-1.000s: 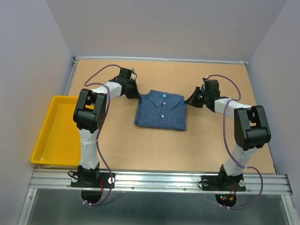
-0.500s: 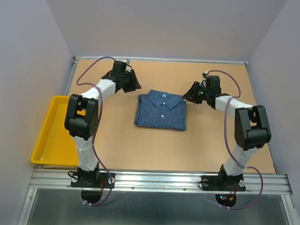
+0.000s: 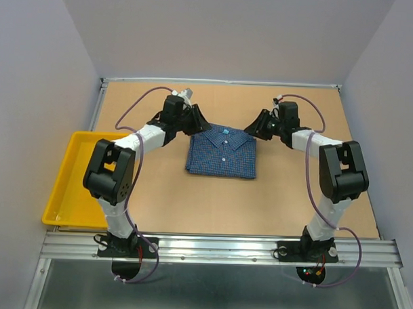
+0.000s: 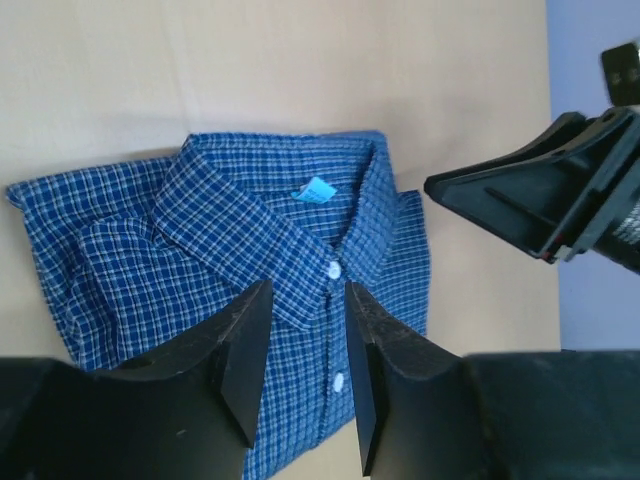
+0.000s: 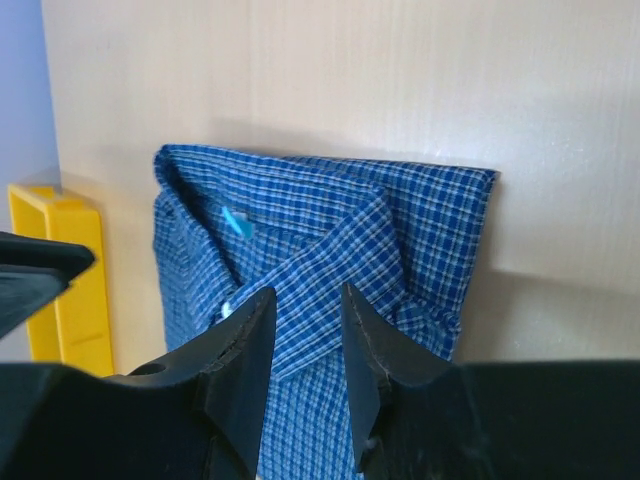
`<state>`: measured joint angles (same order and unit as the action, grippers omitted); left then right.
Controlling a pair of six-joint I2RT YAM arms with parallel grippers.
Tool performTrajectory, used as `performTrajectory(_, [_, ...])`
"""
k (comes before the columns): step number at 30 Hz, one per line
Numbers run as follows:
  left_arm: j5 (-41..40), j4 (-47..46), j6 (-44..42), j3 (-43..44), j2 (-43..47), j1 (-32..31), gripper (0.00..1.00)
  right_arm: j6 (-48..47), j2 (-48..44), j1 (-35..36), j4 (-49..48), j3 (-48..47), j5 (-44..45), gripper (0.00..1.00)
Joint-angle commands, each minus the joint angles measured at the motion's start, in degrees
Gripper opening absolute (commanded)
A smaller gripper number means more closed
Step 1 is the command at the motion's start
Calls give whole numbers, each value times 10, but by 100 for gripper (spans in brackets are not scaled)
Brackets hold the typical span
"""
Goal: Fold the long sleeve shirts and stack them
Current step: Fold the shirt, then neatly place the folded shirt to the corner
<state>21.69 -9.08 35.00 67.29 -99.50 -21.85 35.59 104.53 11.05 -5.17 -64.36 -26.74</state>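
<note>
- shirt (image 3: 222, 154), blue checked: one
- tray (image 3: 75, 184), yellow: one
- robot arms: two, each with one tool, left tool (image 3: 201, 126) and right tool (image 3: 252, 129)
- counter (image 3: 191, 201): one

Your left fingers (image 4: 242, 362) and right fingers (image 5: 240, 375) have parted and swung in toward the collar end of the shirt (image 3: 222, 155).

White shells and chunky black joint housings on the left arm (image 3: 109, 171) and right arm (image 3: 341, 171), each carrying a purple cable (image 3: 311, 192); left gripper (image 4: 305, 290) close up, matte black wedge-shaped fingers (image 4: 235, 370).
</note>
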Motion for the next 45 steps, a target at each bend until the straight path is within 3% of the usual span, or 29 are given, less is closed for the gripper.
performTrajectory(1, [8,-46,20,-24,-52,4,45,10,29,4,-43,1,-2,38])
performTrajectory(8, [-21,-49,39,-70,-71,40,43,-3,35,-2,-42,31,41,38])
performTrajectory(14, [-36,-11,18,-95,7,46,46,10,-40,-3,-37,84,91,40])
performTrajectory(22, [-75,84,-41,-131,96,40,58,62,-194,-2,-26,193,79,78])
performTrajectory(26, [-68,90,-60,-143,83,30,64,105,-264,13,-27,259,72,84])
performTrajectory(36, [-66,90,-57,-150,15,0,64,275,-437,89,-108,439,104,89])
performTrajectory(40, [-45,68,-26,-156,4,-38,56,358,-468,133,-169,489,154,92])
performTrajectory(42, [-37,57,-11,-157,-3,-58,44,379,-463,151,-189,503,181,94])
performTrajectory(45, [-9,26,25,-157,-16,-94,35,410,-444,164,-223,519,205,95])
